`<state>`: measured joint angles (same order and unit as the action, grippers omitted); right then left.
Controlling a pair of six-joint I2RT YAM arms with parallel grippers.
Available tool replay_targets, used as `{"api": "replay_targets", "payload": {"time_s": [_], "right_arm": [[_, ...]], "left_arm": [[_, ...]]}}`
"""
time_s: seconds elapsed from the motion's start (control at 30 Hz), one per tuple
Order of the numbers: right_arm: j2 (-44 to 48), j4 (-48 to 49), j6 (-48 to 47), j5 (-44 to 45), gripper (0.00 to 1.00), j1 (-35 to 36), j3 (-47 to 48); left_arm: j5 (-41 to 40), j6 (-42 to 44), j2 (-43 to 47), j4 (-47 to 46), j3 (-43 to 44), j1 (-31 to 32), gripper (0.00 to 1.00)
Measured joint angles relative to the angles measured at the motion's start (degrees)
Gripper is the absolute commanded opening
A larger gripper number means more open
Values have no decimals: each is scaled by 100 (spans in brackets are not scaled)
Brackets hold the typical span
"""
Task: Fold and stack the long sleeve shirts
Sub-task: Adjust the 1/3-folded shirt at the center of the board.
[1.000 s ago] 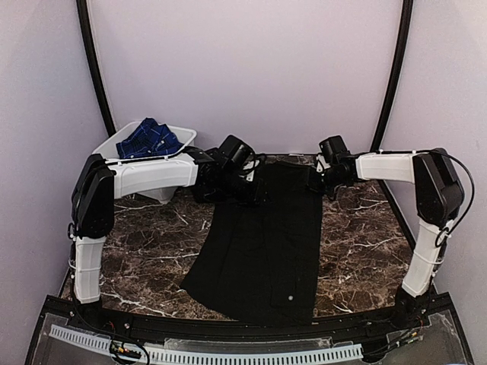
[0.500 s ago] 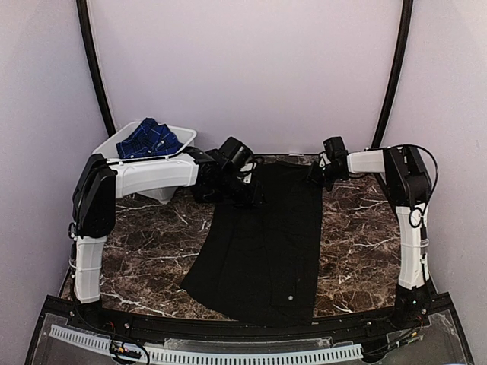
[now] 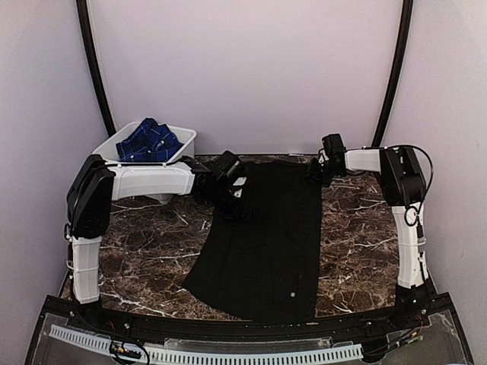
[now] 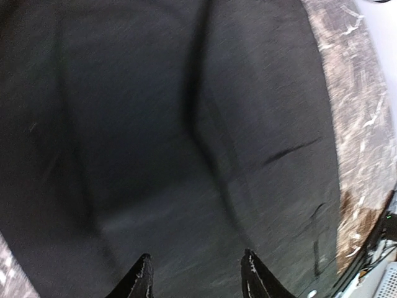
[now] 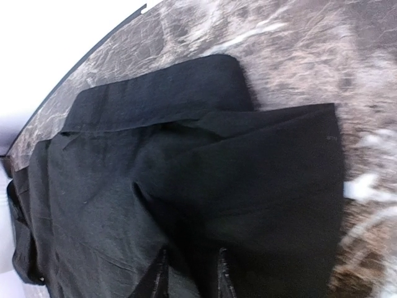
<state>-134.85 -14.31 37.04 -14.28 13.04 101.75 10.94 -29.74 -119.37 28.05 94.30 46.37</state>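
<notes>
The right gripper [image 5: 190, 273] has just parted slightly, releasing the far corner of the black shirt [image 3: 266, 236]. The left gripper [image 4: 195, 279] hovers half-open over it, empty. The shirt looks ready to fold.

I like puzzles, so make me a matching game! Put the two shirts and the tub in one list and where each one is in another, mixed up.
Things:
1. black cloth button-up shirt
2. dark blue checked cloth shirt
3. white plastic tub

Places:
A. bunched inside the tub
B. laid out along the middle of the dark marble table
C. at that table's far left corner

Pairs: 1-B, 2-A, 3-C
</notes>
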Motion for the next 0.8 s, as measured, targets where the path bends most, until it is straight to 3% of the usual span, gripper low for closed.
{"api": "replay_targets", "payload": {"time_s": [0.23, 0.43, 0.63, 0.8], "right_arm": [[885, -289, -275, 219, 36, 50, -654], [1757, -144, -391, 195, 25, 531, -1224], [1714, 138, -264, -94, 21, 1241, -1735], [1456, 149, -216, -92, 19, 1226, -1902]], "left_arm": [[-586, 66, 848, 59, -1045, -127, 47], [-1056, 107, 1377, 83, -1849, -214, 45], [-1141, 129, 1419, 138, -2433, -216, 42], [-1036, 129, 1419, 140, -2549, -155, 42]]}}
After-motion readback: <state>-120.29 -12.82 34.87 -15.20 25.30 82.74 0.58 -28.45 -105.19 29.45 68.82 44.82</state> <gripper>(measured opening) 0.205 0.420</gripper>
